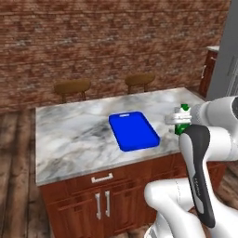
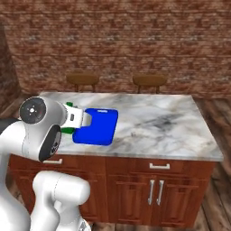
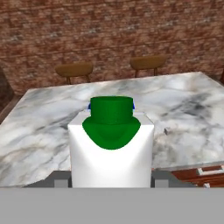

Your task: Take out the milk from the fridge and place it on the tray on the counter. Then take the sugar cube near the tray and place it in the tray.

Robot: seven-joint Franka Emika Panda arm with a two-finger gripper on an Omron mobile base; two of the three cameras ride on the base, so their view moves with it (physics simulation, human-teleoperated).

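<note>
Gripper (image 3: 111, 181) fingers pinch the milk carton (image 3: 111, 144) upright | carton held in front of counter (image 1: 69, 135), short of blue tray (image 1: 134, 130) | sugar cube (image 3: 167, 130) on marble, apart from the tray

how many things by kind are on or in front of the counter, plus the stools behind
milk carton, held in the gripper: 1
blue tray: 1
sugar cube: 1
wooden stools: 2
total: 5
</note>
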